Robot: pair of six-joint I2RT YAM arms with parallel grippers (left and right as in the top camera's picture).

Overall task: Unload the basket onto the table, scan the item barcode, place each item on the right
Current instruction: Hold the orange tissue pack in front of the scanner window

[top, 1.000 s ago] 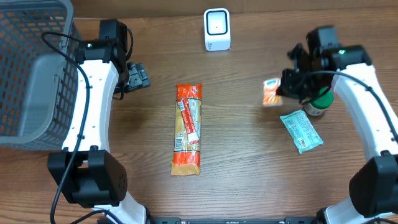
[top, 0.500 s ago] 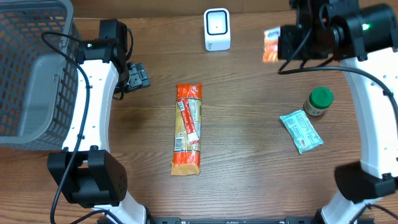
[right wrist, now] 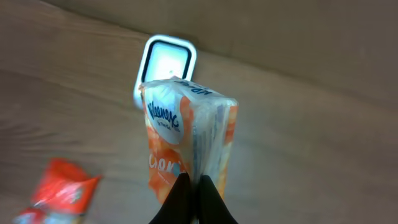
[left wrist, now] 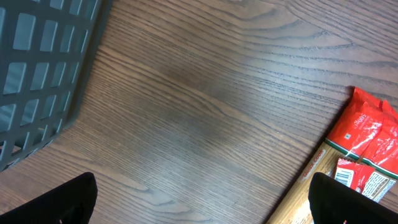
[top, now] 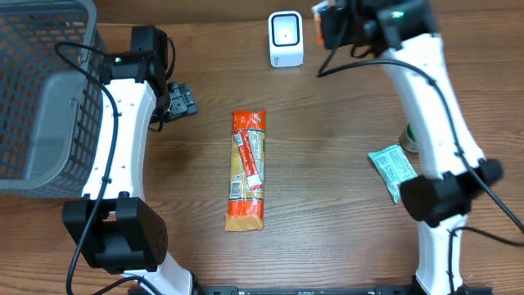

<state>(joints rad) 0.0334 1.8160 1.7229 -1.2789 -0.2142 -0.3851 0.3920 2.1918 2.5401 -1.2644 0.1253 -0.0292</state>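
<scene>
Since the earlier frame, the right gripper (right wrist: 194,186) was carried from the table's 3 o'clock side to 1 o'clock. It was found clamped on the tissue pack (right wrist: 186,134), held near the scanner (top: 286,38), at its 2 o'clock. The left gripper (top: 182,100) was found spread apart and holding nothing.

Table (top: 327,246): dark brown wood-grain top, filling every view | Grain: runs side to side, seen from overhead | Light: even, faint sheen

At desk (top: 327,106) far left, grey wire basket (top: 41,90); mid-desk, long orange-red packet (top: 247,170) lying flat; right, teal pouch (top: 386,164) just beside green-lidded jar (top: 408,141).
</scene>
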